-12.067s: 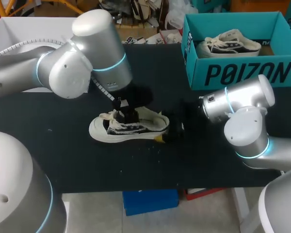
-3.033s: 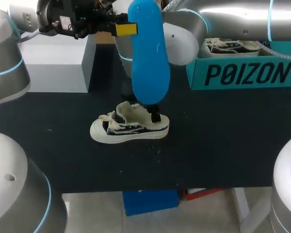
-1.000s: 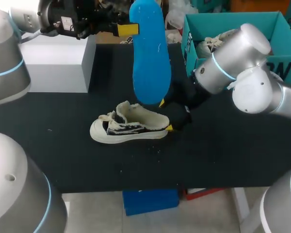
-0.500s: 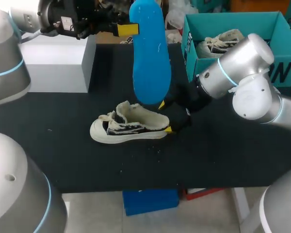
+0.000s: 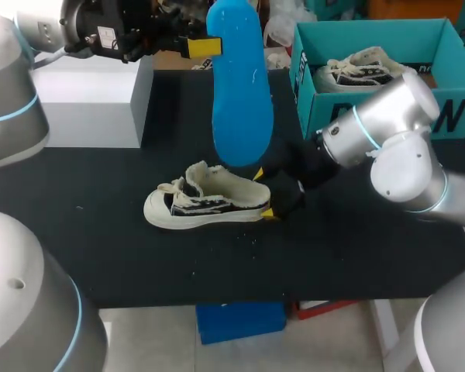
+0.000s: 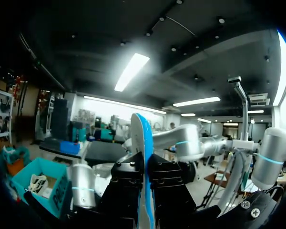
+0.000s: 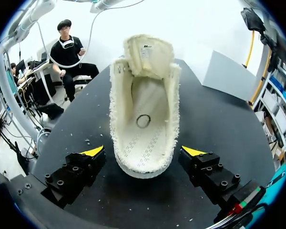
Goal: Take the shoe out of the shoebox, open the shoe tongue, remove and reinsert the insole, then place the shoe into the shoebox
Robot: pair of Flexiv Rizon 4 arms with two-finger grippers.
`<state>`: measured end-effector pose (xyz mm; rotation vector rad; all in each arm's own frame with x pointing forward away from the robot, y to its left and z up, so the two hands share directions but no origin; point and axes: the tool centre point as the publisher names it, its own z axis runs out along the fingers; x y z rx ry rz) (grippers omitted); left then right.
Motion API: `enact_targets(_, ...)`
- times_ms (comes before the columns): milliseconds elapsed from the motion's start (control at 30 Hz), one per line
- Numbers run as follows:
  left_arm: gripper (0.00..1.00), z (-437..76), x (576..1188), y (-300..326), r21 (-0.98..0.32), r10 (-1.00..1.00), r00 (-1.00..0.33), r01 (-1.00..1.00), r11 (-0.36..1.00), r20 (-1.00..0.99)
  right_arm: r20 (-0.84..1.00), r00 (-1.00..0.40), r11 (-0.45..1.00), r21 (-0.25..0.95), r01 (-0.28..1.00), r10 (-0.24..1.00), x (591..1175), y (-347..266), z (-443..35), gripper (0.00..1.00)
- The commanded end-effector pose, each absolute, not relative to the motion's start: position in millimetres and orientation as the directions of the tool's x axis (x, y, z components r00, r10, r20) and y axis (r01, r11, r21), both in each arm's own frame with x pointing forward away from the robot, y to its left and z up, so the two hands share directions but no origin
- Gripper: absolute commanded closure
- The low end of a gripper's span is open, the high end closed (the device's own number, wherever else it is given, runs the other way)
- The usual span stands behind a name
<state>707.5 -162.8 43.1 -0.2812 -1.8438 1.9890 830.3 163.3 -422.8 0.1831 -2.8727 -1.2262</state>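
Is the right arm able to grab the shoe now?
Probably yes. The right end effector is open with a finger on each side of the shoe at its heel; the insole hangs above, out of the way.

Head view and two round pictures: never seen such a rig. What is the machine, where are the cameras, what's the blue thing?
A robot with two arms at a black table. The wide picture looks down from above and behind it; each round one comes from a wrist camera. The left end effector is shut on a blue insole, held in the air. The right end effector is open, its fingers either side of the heel of the shoe, not touching. A second shoe lies in the teal shoebox.
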Motion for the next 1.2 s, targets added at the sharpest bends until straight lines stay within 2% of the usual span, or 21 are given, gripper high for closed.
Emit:
enact_targets(33, 1.00, 42.3, 707.9, -164.5, -0.986, 0.426, -0.896, -0.159, -0.040, 0.127, -0.031, -0.994, 0.671, 0.735, -0.092, -0.103, 830.0, 164.7, -430.1, 0.00)
enact_targets(400, 1.00, 42.3, 707.9, -164.5, -0.986, 0.426, -0.896, -0.159, -0.040, 0.127, -0.015, -0.997, 0.637, 0.768, -0.062, -0.080, 829.2, 161.7, -438.7, 0.00)
enact_targets(600, 1.00, 42.3, 707.9, -164.5, -0.986, 0.426, -0.896, -0.159, -0.040, 0.127, -0.029, -0.996, 0.761, 0.644, -0.079, -0.079, 832.8, 155.1, -420.4, 0.00)
enact_targets(833, 1.00, 42.3, 707.9, -164.5, -0.986, 0.426, -0.896, -0.159, -0.040, 0.127, -0.038, -0.995, 0.933, 0.345, -0.101, -0.094, 838.9, 152.6, -388.2, 0.00)
enact_targets(900, 1.00, 42.3, 707.9, -164.5, -0.986, 0.426, -0.896, -0.159, -0.040, 0.127, -0.019, -0.995, 0.980, 0.171, -0.096, -0.095, 840.6, 154.3, -382.0, 0.00)
enact_targets(967, 1.00, 42.3, 707.9, -164.5, -0.986, 0.426, -0.896, -0.159, -0.040, 0.127, -0.014, -0.995, 0.989, 0.109, -0.099, -0.098, 841.8, 158.4, -376.9, 0.00)
enact_targets(1033, 1.00, 42.3, 707.9, -164.5, -0.986, 0.426, -0.896, -0.159, -0.040, 0.127, 0.011, -0.995, 0.993, -0.069, -0.101, -0.100, 843.7, 164.5, -375.3, 0.00)
enact_targets(1200, 1.00, 42.3, 707.9, -164.5, -0.986, 0.426, -0.896, -0.159, -0.040, 0.127, 0.026, -0.992, 0.946, -0.301, -0.123, -0.121, 846.1, 185.8, -373.6, 0.00)
